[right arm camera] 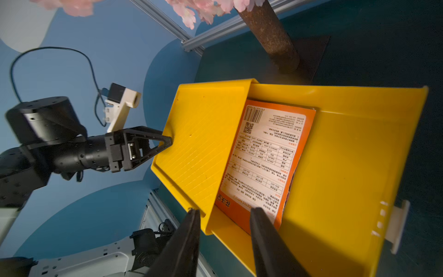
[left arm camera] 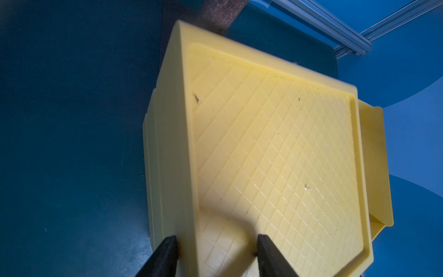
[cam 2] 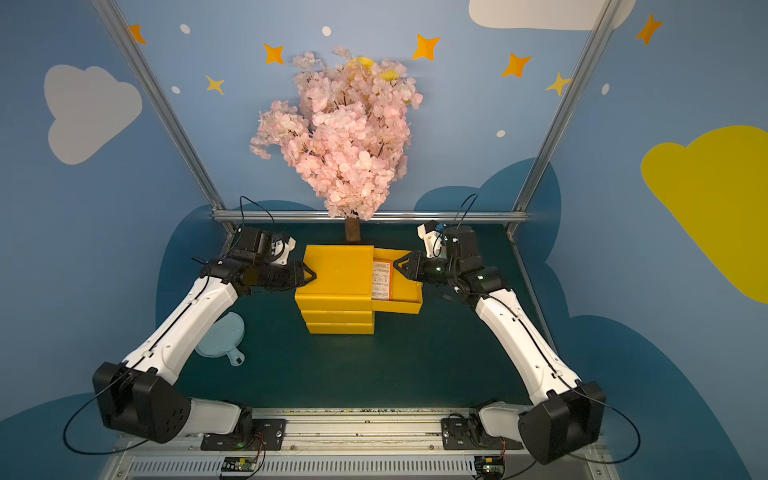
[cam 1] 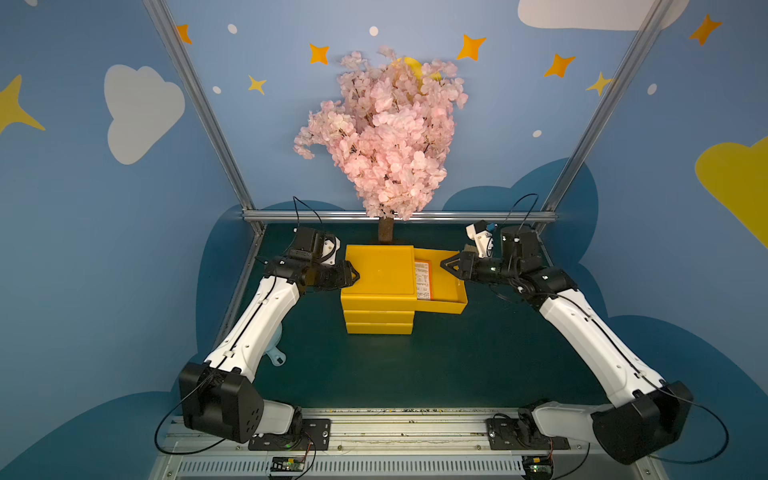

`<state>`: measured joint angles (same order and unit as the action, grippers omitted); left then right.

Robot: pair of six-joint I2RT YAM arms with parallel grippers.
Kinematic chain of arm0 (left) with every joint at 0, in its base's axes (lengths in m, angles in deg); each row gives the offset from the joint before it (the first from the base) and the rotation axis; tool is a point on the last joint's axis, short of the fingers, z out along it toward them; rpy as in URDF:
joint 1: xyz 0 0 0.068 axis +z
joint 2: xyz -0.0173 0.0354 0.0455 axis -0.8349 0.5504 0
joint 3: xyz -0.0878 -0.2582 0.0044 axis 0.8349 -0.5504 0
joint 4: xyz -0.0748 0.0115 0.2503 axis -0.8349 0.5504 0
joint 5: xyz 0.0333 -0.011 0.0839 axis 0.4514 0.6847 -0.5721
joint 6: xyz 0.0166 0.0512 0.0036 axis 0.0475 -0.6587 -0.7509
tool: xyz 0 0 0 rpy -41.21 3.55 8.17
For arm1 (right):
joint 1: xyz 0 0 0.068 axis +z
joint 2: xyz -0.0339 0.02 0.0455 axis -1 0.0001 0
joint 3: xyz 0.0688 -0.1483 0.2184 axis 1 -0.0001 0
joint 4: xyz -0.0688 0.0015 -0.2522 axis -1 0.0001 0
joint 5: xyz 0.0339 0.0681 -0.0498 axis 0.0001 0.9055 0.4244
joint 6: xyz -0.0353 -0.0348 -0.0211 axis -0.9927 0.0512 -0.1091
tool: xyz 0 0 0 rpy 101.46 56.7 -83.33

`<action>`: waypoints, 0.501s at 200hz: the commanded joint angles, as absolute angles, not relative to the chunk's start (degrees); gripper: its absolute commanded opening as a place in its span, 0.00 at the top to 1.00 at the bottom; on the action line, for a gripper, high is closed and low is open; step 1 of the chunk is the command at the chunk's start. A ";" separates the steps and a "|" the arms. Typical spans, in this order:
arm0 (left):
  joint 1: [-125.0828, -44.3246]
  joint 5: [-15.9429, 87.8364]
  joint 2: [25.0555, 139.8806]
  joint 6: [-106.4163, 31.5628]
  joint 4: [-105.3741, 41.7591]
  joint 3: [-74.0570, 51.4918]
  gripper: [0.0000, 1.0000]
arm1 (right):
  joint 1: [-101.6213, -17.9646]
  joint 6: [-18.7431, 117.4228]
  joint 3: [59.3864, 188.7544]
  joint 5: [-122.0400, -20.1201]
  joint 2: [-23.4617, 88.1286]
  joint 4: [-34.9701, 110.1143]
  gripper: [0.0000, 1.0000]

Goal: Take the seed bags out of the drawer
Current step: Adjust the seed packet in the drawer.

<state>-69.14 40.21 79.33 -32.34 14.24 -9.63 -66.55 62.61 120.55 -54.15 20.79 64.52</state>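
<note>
A bimanual robot works on a dark green surface inside a booth with blue walls painted with clouds and stars. At the centre stands a yellow three-drawer cabinet, seen in both top views. Its top drawer is pulled out toward the robot's right side, and the two lower drawers are closed.

One seed bag lies flat on the floor of the open drawer with its back facing up: an orange border around a white panel of text, a barcode and a QR code. One long edge is tucked just under the cabinet top. Only this packet is clearly visible.

The left gripper is at the cabinet's far-left top edge. Its fingers are open astride that rim, one outside the side wall and one on the grid-patterned top.

The right gripper hovers over the open drawer with its fingers apart, holding nothing. One tip is over the bag's corner; whether it touches cannot be told.

A pink artificial blossom tree stands behind the cabinet. A pale blue plastic tool with a looped handle lies partly under the left arm.
</note>
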 commanded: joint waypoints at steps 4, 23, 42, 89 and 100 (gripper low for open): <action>-69.35 38.19 80.50 -33.78 18.10 -11.14 0.45 | -64.60 62.05 123.80 -59.65 27.31 67.81 0.62; -69.35 38.71 81.15 -33.97 17.74 -11.09 0.45 | -63.52 62.16 126.78 -62.07 32.24 69.60 0.62; -69.35 39.37 82.03 -34.09 17.46 -10.91 0.45 | -63.28 62.98 129.87 -64.12 36.83 72.00 0.60; -69.35 39.98 83.02 -34.60 16.76 -10.75 0.45 | -62.59 64.20 136.10 -66.97 44.25 76.20 0.56; -69.35 40.07 83.07 -34.85 16.76 -10.81 0.45 | -62.29 64.30 137.10 -67.94 45.20 77.05 0.54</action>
